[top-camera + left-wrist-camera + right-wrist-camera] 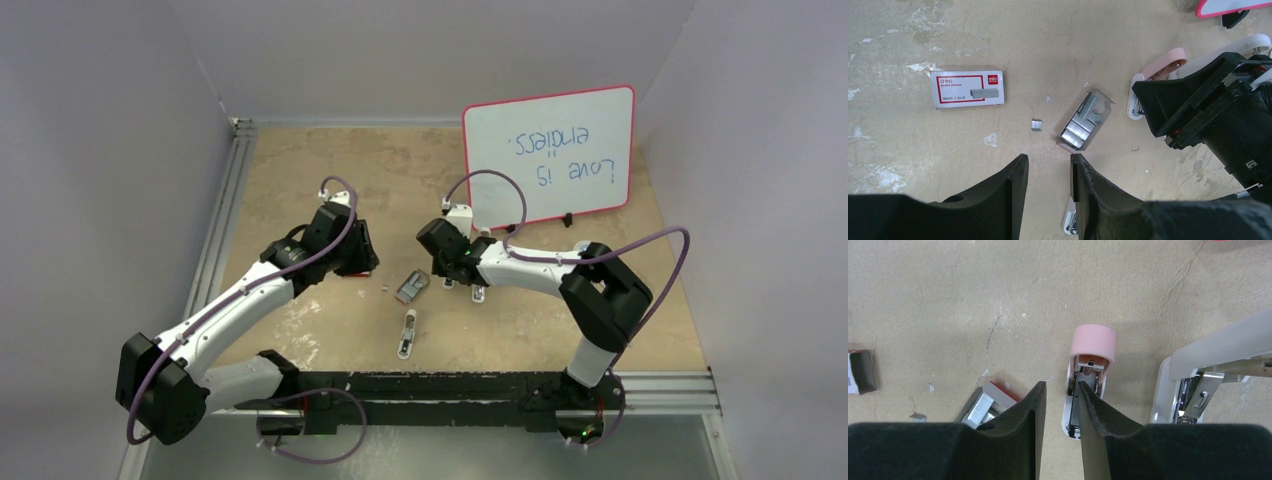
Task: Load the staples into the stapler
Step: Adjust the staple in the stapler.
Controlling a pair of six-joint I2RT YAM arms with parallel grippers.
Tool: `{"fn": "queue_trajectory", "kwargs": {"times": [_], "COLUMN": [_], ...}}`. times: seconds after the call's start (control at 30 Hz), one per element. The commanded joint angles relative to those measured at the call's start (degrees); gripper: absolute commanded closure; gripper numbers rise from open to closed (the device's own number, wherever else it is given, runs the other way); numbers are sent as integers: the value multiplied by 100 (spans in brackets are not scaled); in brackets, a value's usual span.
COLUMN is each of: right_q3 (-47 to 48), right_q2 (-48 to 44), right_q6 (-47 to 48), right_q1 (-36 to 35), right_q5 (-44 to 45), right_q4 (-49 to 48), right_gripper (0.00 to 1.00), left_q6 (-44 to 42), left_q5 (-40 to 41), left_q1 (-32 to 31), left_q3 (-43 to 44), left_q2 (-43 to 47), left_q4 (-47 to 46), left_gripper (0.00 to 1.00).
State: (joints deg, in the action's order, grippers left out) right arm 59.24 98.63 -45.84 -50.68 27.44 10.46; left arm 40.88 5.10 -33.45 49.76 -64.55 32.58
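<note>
Lifting the staples (pixel 1080 125) well is calling for a straight descent and a level pinch across the long sides. They are lying mid-frame, just above the left claw (pixel 1049 161), which is hanging half-open and empty. The right claw (pixel 1061 388), likewise half-open and empty, is hovering over the stapler (pixel 1093 342).

1. Down on the table (pixel 1048 40): a matt beige top, mottled like stone, with pale chalky scuffs.
2. The staples (pixel 1079 131) glint as bare bright metal in a dull grey tray (pixel 1100 102).
3. The box (pixel 967 89) is smooth printed card with a faint sheen.
4. The pink stapler (pixel 1093 342) has a smooth satin plastic shell and shiny metal inside.
5. The left gripper (pixel 1049 160) is matt black plastic with grainy edges.
</note>
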Motion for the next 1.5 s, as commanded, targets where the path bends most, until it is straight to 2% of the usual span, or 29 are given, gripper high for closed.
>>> {"fn": "queue_trajectory", "kwargs": {"times": [0.0, 0.3, 0.57, 1.47], "right_q3": [-45, 255, 302, 444], "right_q2": [-155, 58, 78, 407], "right_q6": [-53, -31, 73, 108], "right_q1": [1, -4, -4, -4], "right_q5": [-36, -69, -510, -1128], "right_q4": [52, 339, 537, 1072], "right_gripper": [68, 65, 64, 66], "left_q6": [-72, -72, -72, -89], "left_q5": [17, 26, 8, -88], "left_q1": [29, 26, 29, 31], "left_q3": [-19, -26, -27, -19], "left_q2": [31, 48, 48, 13], "left_q4": [-189, -182, -190, -261], "left_gripper": [64, 64, 64, 64]}}
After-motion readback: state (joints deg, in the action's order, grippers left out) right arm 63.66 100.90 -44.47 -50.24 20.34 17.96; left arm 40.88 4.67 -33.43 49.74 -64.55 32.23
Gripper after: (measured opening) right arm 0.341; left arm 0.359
